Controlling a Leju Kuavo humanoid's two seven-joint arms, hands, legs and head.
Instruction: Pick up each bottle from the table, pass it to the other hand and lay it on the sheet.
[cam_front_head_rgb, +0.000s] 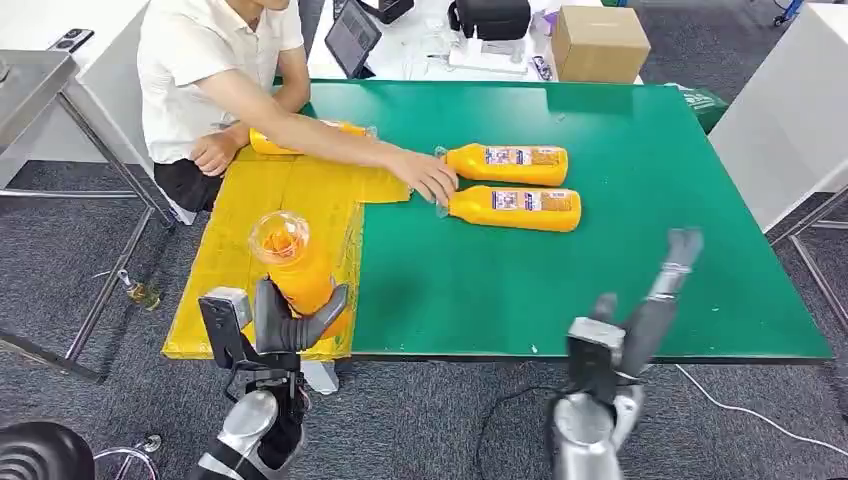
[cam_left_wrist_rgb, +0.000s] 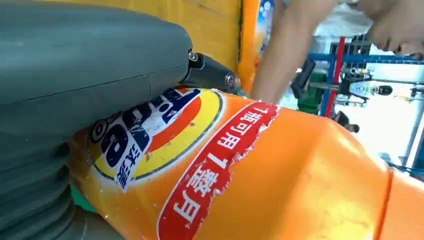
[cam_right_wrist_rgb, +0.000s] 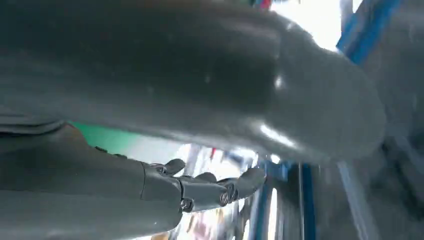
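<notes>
While I monitor the head view, my left hand (cam_front_head_rgb: 288, 318) grips an orange bottle (cam_front_head_rgb: 292, 262) upright over the near part of the yellow sheet (cam_front_head_rgb: 250, 215), cap end facing the camera. From the left wrist view I see the thumb (cam_left_wrist_rgb: 85, 65) pressed against the bottle's label. My right hand (cam_front_head_rgb: 655, 295) is raised above the near edge of the green table (cam_front_head_rgb: 650, 170), fingers (cam_right_wrist_rgb: 220, 187) extended and apart, holding nothing. Two more orange bottles lie on their sides on the green surface, side by side: the far bottle (cam_front_head_rgb: 508, 164) and the near bottle (cam_front_head_rgb: 515, 208). A person (cam_front_head_rgb: 215, 70) sits at the far left corner, one hand (cam_front_head_rgb: 428, 177) resting at the cap ends of these two bottles. Another bottle (cam_front_head_rgb: 300, 140) lies on the sheet's far end, partly hidden behind the person's forearm. Beyond the table I note a cardboard box (cam_front_head_rgb: 598, 42).
</notes>
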